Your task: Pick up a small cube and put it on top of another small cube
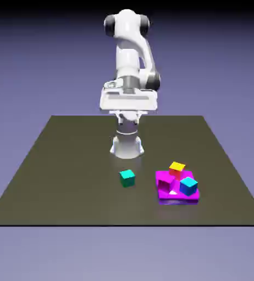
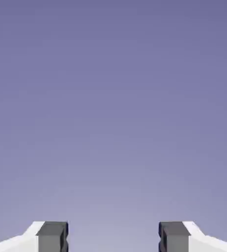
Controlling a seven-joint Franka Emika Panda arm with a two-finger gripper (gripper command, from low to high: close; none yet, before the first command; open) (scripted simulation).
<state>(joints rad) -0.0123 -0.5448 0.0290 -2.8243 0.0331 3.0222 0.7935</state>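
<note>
The small teal-green cube [image 1: 127,177] sits alone on the dark table [image 1: 63,164], near its middle. To the exterior view's right of it, a lighter cyan-blue cube [image 1: 188,185] and a yellow-orange cube [image 1: 177,168] rest on a magenta piece [image 1: 167,186]. My gripper [image 1: 128,104] hangs high above the table's far part, well away from all the cubes. In the hand view the gripper [image 2: 113,238] shows two grey fingertips [image 2: 52,236] standing apart with only the blue-violet backdrop between them; no cube appears there.
The magenta piece is a flat base with a raised block, lying right of the table's middle. The robot's base [image 1: 127,145] stands just behind the teal-green cube. The table's front edge [image 1: 127,224] runs close below the cubes.
</note>
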